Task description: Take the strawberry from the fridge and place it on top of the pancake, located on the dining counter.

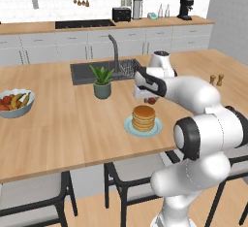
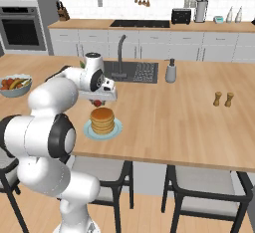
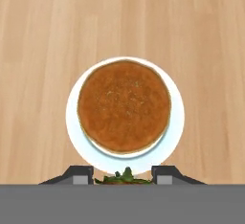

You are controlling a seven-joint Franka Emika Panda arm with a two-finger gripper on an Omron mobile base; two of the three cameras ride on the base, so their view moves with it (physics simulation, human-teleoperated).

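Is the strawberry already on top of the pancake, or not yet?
Not yet. The strawberry sits between the fingers above the pancake, whose top is bare.

We see a bright, evenly lit rendered kitchen with soft, faint shadows under the pancake (image 1: 144, 118) plate and the potted plant (image 1: 102, 81). The dining counter (image 2: 189, 122) shows no glare, and all three views look slightly soft and low in resolution.
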